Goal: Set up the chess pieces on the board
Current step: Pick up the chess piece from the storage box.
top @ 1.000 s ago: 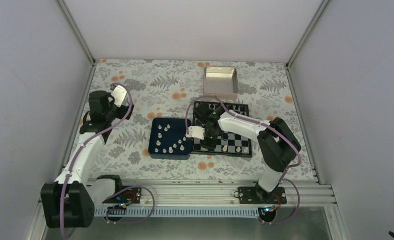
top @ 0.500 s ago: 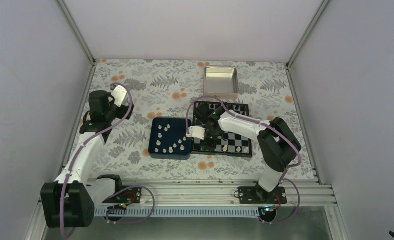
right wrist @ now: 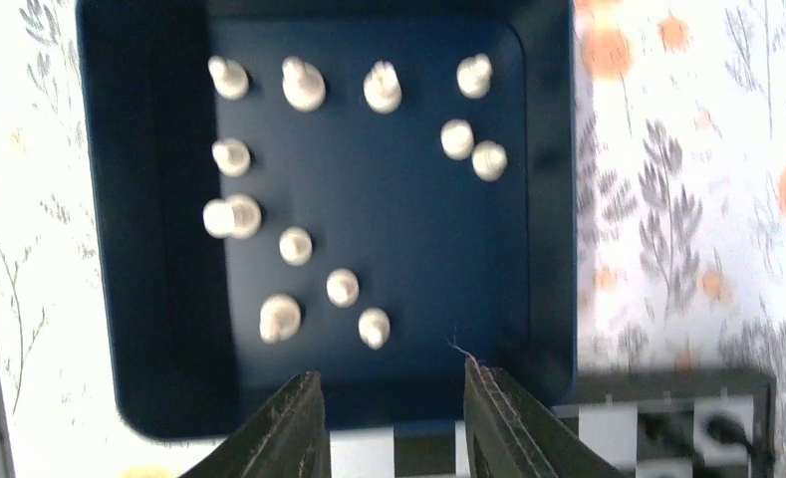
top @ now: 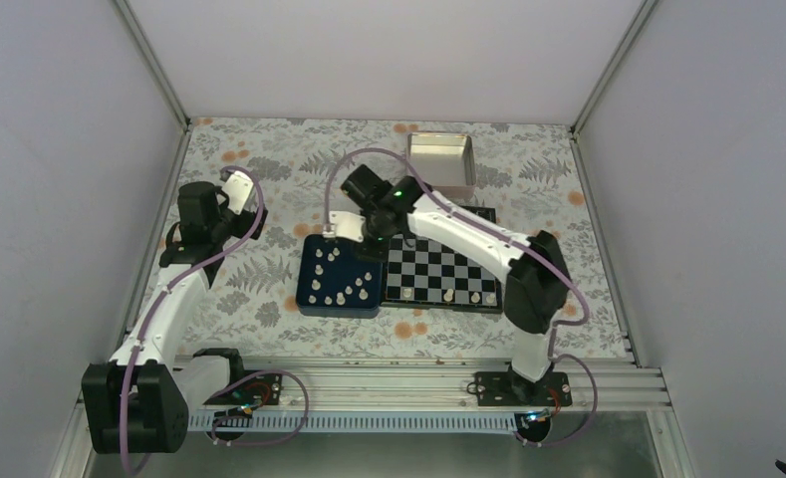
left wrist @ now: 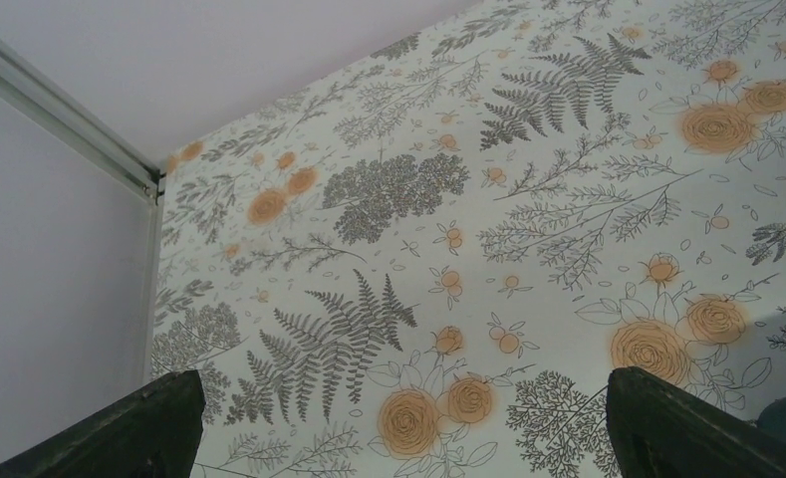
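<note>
Chess pieces point(right wrist: 295, 245): twelve cream in blue tray point(right wrist: 548, 199); one board point(top: 438, 269) alongside.

Flat table point(top: 269, 179) with a fern-and-orange-flower print, dark blue square tray point(top: 337, 312) left of centre, black-rimmed chequered chessboard point(top: 438, 269) just beside the tray on its right, silver metal tin point(top: 440, 164) behind the chessboard, near the far edge.

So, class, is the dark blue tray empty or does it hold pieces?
Not empty: about a dozen cream chess pieces lie scattered inside the tray.
</note>
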